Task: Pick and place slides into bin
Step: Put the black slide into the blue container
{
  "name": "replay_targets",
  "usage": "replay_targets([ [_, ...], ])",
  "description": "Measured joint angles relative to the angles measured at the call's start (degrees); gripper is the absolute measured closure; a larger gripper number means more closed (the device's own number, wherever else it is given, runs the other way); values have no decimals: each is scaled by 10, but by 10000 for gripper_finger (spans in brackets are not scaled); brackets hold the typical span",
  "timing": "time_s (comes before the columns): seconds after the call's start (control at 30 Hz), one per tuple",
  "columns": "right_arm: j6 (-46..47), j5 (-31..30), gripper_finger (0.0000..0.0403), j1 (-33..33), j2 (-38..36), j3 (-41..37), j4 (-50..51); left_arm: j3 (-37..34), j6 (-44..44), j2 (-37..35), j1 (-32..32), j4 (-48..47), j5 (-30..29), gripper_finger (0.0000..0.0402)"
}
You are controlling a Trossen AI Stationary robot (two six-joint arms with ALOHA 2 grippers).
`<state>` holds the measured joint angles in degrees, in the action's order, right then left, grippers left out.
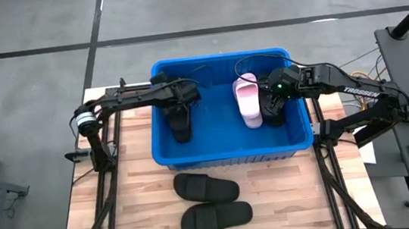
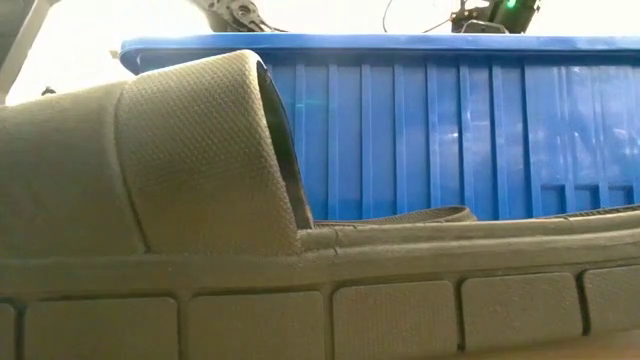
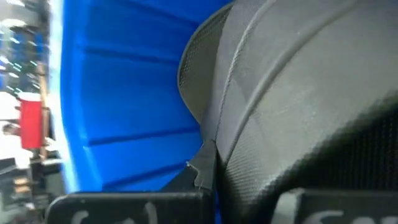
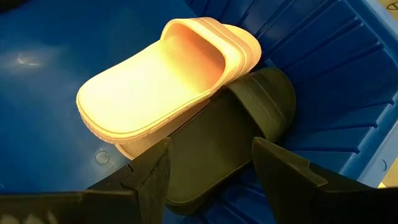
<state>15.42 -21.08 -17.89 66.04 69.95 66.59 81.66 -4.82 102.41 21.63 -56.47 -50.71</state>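
Black slide (image 4: 230,143) under pink slide (image 4: 161,81), right gripper (image 4: 208,171) open

L arm reaching inward, left gripper (image 1: 180,119) lowered – R arm likewise, right gripper (image 4: 210,163) fingers apart

Bin (image 1: 160,146) centre floor bare between black slide (image 1: 180,121) and pink slide (image 1: 248,102).

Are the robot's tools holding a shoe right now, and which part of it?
The left tool looks shut on a matte black rubber slide at one end, inside the bright blue plastic bin. The right tool is open, holding nothing.
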Motion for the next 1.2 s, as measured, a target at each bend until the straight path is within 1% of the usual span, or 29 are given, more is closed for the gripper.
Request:
replay_targets([
  [0.23, -9, 0, 188, 0, 0, 0, 0, -13, -7, 11, 24, 4, 59, 401],
  [0.43, -20, 0, 188, 0, 0, 0, 0, -11, -5, 35, 26, 4, 63, 399],
  [0.57, -20, 0, 188, 0, 0, 0, 0, -11, -4, 47, 27, 4, 61, 377],
  [0.63, -20, 0, 188, 0, 0, 0, 0, -11, -3, 49, 27, 4, 61, 357],
  [0.73, -20, 0, 188, 0, 0, 0, 0, -11, 1, 49, 27, 3, 62, 314],
  [0.83, -22, 0, 188, 0, 0, 0, 0, -6, 18, 48, 28, 1, 74, 260],
  [1.0, -26, 0, 188, 0, 0, 0, 0, 15, 28, 44, 33, -16, 141, 156],
  [1.1, -26, 0, 188, 0, 0, 0, 1, 24, 40, 44, 32, -39, 146, 104],
  [1.2, -26, 0, 188, 0, 0, 0, 1, 31, 68, 44, 32, -53, 151, 66],
])
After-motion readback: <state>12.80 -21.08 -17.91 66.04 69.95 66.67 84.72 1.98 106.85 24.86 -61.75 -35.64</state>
